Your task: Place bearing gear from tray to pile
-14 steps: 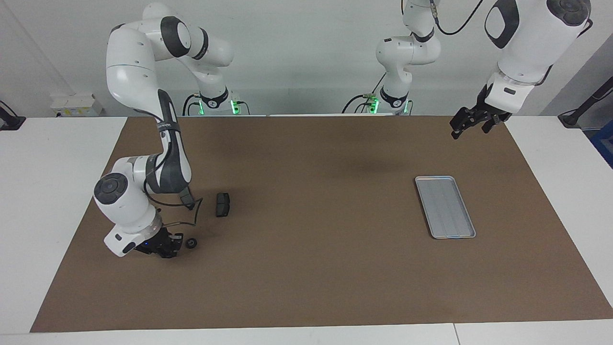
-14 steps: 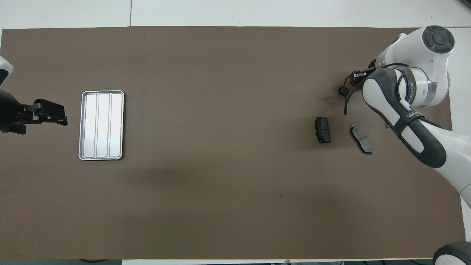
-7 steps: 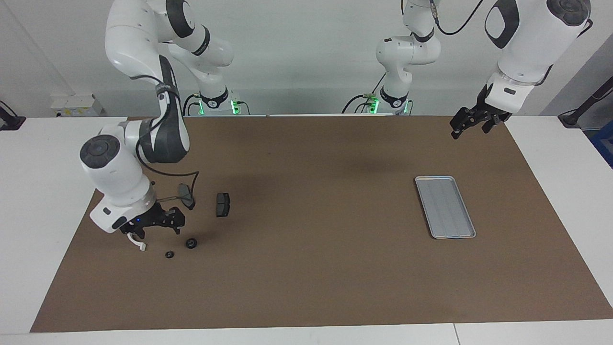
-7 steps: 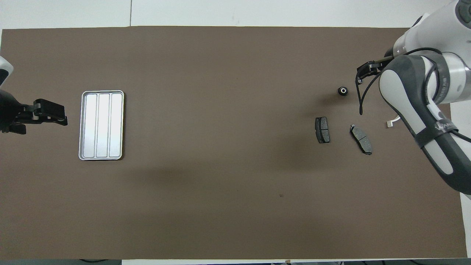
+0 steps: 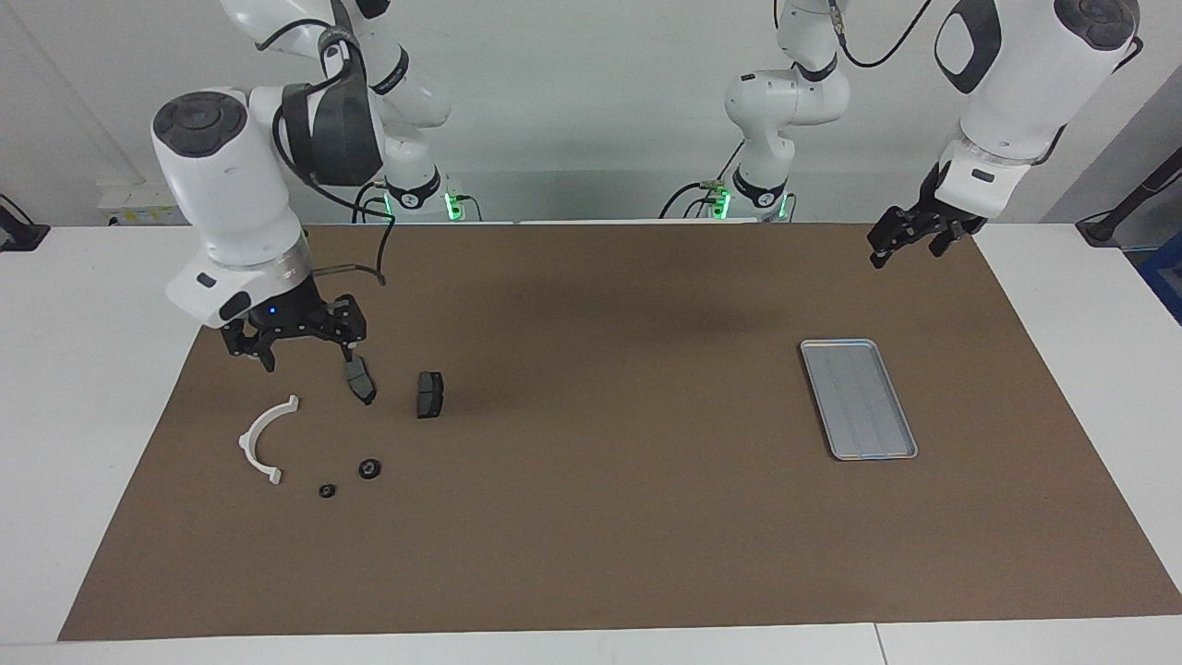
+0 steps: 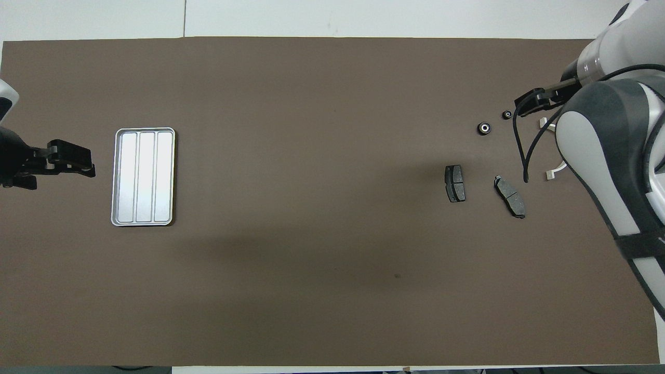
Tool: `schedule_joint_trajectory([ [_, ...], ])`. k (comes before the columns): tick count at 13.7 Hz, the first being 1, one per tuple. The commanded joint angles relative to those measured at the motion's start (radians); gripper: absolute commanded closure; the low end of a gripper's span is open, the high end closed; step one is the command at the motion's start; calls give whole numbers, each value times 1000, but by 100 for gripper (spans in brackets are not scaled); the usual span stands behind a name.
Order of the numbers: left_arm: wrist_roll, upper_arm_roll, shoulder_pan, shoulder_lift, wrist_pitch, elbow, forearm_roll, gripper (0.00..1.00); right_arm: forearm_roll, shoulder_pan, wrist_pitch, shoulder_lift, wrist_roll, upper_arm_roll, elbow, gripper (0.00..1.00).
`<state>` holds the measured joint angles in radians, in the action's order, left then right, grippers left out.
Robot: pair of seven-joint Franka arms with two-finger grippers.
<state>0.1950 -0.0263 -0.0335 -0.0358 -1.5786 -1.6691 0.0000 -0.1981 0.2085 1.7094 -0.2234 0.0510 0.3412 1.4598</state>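
The silver tray (image 5: 858,397) (image 6: 143,176) lies empty toward the left arm's end of the table. The pile lies toward the right arm's end: a white curved bracket (image 5: 263,439) and two dark brake pads (image 5: 359,380) (image 5: 429,393). Beside it on the mat rest two small black round parts, a larger ring (image 5: 370,468) (image 6: 484,128) and a smaller one (image 5: 327,490) (image 6: 507,115). Which of them is the bearing gear I cannot tell. My right gripper (image 5: 300,356) hangs open and empty above the mat, over the spot between bracket and pads. My left gripper (image 5: 910,242) waits open in the air beside the tray.
A brown mat (image 5: 591,517) covers most of the white table. The right arm's elbow and cable hang over the pile's end in the overhead view, hiding most of the bracket there.
My right gripper opened low on the mat beside the round parts, then rose and drew back toward the robots, uncovering the smaller round part and the white bracket. The left arm stayed still.
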Motion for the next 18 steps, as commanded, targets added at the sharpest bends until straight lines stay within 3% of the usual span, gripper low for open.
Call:
schedule_joint_trajectory([
  [1, -3, -4, 6, -21, 9, -15, 1, 0, 26, 9, -46, 47, 12, 38, 19, 0],
  [4, -3, -4, 6, -21, 9, -15, 1, 0, 74, -36, -94, 104, 10, 16, 20, 0],
  [6, -3, -4, 6, -21, 9, -15, 1, 0, 120, -128, -132, 165, 9, -104, 31, 0],
  [8, -3, -4, 6, -21, 9, -15, 1, 0, 181, -223, -154, 179, 18, -268, 42, 0],
  [9, -3, -4, 6, -21, 9, -15, 1, 0, 195, -231, -148, 186, 26, -304, 69, 0],
  [13, -3, -4, 6, -21, 9, -15, 1, 0, 200, -232, 31, 291, 76, -381, 295, 0],
  [18, -3, -4, 6, -21, 9, -15, 1, 0, 197, -228, -22, 288, 75, -380, 234, 0],
])
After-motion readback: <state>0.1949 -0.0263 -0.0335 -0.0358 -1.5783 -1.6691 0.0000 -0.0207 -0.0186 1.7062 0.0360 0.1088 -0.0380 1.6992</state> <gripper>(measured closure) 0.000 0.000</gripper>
